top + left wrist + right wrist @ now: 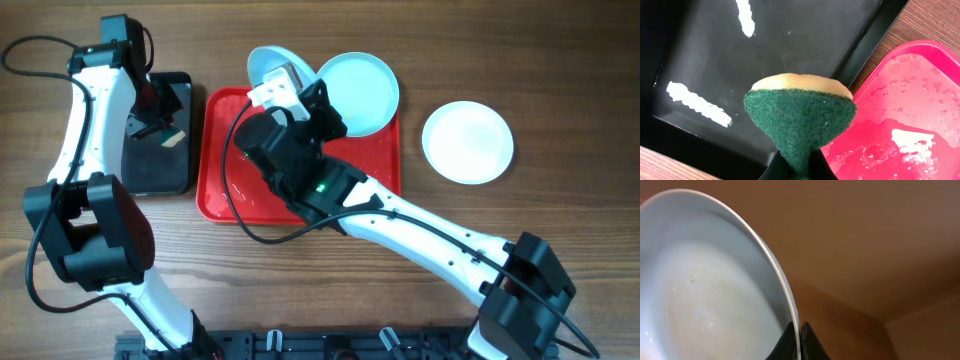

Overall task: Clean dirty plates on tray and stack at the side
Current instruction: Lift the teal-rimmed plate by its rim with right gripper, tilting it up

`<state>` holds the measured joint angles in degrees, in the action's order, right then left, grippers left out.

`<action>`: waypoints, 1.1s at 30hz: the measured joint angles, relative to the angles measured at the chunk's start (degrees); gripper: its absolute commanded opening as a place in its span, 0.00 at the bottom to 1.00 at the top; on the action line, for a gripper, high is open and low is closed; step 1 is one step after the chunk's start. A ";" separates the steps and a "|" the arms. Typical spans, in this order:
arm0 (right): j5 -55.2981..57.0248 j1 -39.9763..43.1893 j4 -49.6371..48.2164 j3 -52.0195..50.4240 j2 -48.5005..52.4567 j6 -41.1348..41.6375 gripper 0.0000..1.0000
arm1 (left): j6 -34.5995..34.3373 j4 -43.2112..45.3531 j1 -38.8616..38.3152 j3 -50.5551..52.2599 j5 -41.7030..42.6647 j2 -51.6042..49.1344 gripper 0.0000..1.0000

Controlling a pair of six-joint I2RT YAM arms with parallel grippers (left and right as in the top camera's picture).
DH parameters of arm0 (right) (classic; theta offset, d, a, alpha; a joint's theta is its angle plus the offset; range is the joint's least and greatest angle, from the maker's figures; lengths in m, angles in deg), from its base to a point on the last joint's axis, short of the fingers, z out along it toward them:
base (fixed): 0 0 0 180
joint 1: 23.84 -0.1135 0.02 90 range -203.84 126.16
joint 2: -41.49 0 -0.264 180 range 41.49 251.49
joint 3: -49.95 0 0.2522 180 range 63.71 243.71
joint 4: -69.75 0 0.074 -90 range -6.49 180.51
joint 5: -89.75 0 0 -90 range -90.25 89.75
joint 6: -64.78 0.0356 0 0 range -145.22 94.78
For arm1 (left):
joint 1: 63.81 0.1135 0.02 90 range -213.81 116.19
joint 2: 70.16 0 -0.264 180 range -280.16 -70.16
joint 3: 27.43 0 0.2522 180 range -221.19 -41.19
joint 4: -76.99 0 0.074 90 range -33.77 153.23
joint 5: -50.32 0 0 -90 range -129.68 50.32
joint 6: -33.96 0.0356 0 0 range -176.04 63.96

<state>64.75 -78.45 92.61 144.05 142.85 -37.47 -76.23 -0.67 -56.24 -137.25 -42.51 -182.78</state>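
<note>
Inspector: Two trays were logged: red tray [215, 200] mid-table, wet; black tray [150, 175] just beside it, leftward.
Clerk: The plates?
Inspector: The white plate [468, 142] lay on the table [560, 60], well apart. One turquoise plate [365, 90] overlapped the red tray's far corner. The tilted plate [264, 62] was clamped at its rim by the right claw [801, 342].
Clerk: Left claw [792, 167]?
Inspector: Clamped on the sponge [800, 120]. Scrubbing was best done over the red tray, plate held firm.

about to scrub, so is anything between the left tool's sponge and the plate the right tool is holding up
Nothing visible. The sponge in the left tool sits over the black tray; the held plate is tilted up just past the red tray rim, its left side open. The right tool grips its rim.
</note>
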 measured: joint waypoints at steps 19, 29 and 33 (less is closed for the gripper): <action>7.13 -0.39 -18.21 0.00 0.00 -22.60 0.04 | 0.00 0.00 0.00 0.00 0.00 0.00 0.04; 4.63 -4.13 2.01 -1.25 0.00 -8.13 0.04 | 0.00 0.02 0.00 0.00 0.20 0.00 0.04; 1.75 -4.74 9.97 -1.77 0.00 3.02 0.04 | 0.00 0.00 0.00 0.00 0.22 0.00 0.04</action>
<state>66.49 -83.19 102.58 142.28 142.85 -34.45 -76.23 -0.67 -56.24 -137.25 -42.30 -182.78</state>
